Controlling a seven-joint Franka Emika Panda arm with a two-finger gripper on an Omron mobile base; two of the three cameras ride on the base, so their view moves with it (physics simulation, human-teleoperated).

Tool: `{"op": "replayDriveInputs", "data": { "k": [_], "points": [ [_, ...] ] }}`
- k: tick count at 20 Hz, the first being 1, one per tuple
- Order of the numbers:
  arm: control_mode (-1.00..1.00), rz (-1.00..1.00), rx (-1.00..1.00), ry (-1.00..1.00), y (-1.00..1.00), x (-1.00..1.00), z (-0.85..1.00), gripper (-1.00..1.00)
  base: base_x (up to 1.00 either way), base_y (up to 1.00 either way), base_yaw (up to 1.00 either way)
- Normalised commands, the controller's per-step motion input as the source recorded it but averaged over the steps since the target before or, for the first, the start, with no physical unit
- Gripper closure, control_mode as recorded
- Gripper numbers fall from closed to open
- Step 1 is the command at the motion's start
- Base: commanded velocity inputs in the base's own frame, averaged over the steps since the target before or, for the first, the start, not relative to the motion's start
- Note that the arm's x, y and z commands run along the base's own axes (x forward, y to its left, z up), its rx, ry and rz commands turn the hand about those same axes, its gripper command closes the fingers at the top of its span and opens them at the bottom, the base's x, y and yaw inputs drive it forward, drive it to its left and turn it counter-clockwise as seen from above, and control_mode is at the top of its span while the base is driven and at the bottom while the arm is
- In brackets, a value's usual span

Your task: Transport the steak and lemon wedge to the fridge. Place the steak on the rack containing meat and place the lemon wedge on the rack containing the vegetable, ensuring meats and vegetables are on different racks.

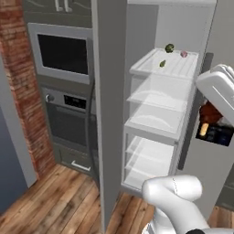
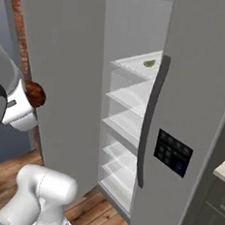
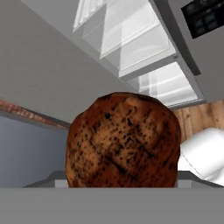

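Hand view: jaws [image 3: 122, 186] grasp the steak [image 3: 123, 140], a rounded, char-speckled brown lump, before the fridge [image 3: 52, 65] with its white ribbed shelves; no legible writing.

The open fridge [image 1: 160, 105] is seen from behind the arm's left in the left base view and from behind its right in the right base view, both raised and angled down from nearby. The white shelves [image 2: 130, 96] are shared by both. The hand view is taken very close behind the steak [image 3: 122, 140], rolled, facing the shelves.
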Motion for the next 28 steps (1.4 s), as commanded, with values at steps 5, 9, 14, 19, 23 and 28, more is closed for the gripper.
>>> {"op": "replayDriveInputs", "data": {
  "k": [5, 9, 14, 19, 23, 28],
  "points": [
    [1.0, 0.0, 0.0, 0.0, 0.0, 0.0, 0.0, 1.0, 0.0, -0.25, -0.08],
    [1.0, 0.0, 0.0, 0.0, 0.0, 0.0, 0.0, 1.0, -0.35, -0.37, -0.18],
    [1.0, 0.0, 0.0, 0.0, 0.0, 0.0, 0.0, 1.0, -0.23, -0.52, -0.14],
    [1.0, 0.0, 0.0, 0.0, 0.0, 0.0, 0.0, 1.0, 0.09, -0.06, -0.05],
    [1.0, 0.0, 0.0, 0.0, 0.0, 0.0, 0.0, 1.0, 0.78, -0.06, -0.03],
    [1.0, 0.0, 0.0, 0.0, 0.0, 0.0, 0.0, 1.0, 1.0, 0.22, -0.03]
  ]
}}
